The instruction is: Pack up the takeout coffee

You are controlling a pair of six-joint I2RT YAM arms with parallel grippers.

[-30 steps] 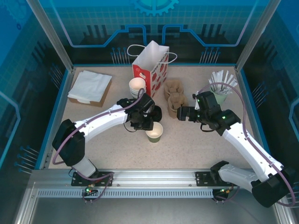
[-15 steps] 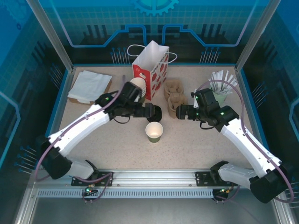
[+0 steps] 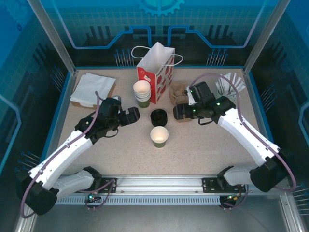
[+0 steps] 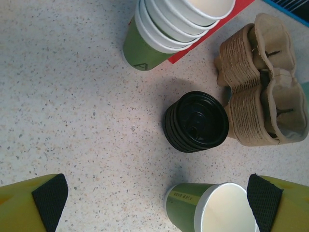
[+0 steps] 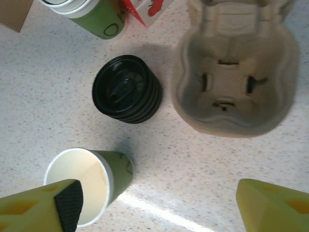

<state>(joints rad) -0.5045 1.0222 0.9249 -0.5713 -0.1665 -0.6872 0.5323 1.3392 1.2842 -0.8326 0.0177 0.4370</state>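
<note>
From above, the left arm reaches from its base at 7 o'clock toward the table's middle, and the left gripper hangs high with its jaws apart and holding nothing. The right arm arcs up from 5 o'clock and bends back inward, its right gripper over the brown pulp carriers. The takeout cup stands upright mid-table, dark green with its white inside showing, at 6 o'clock of the stack of black lids and apart from it.

On the left wrist, the left gripper points down at a slant, its fingers spread wide over bare table. The takeout cup sits at 5 o'clock, well below the far finger, and the lids are in the centre.

On the right wrist, the right gripper is also spread wide, gripping nothing. The takeout cup is well below one pad at 7 o'clock, and the carriers are at 1 o'clock.
</note>
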